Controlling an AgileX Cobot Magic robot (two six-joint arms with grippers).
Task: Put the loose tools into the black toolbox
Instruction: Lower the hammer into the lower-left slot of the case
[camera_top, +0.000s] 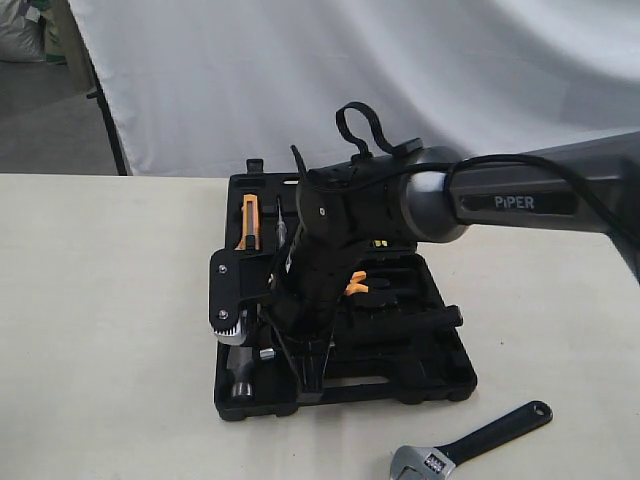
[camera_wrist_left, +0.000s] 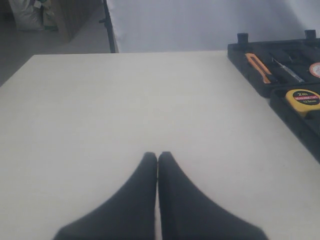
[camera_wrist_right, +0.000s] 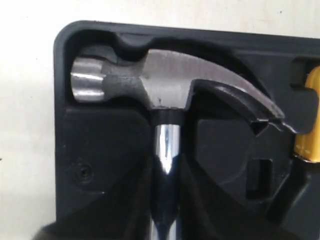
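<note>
Reaching steeply down, the right arm (camera_top: 520, 195) clasps the hammer (camera_wrist_right: 165, 80) (fingers (camera_top: 305, 365) on shaft).

Grey arm (camera_top: 600, 160), white PIPER lettering (camera_top: 514, 202), black wrist housing (camera_top: 350, 215), black jaws

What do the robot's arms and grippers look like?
The right arm is a dark grey tube with white PiPER lettering on a black band, a black cable along it and looping above its black wrist. The left gripper has two smooth black tapering fingers.
</note>
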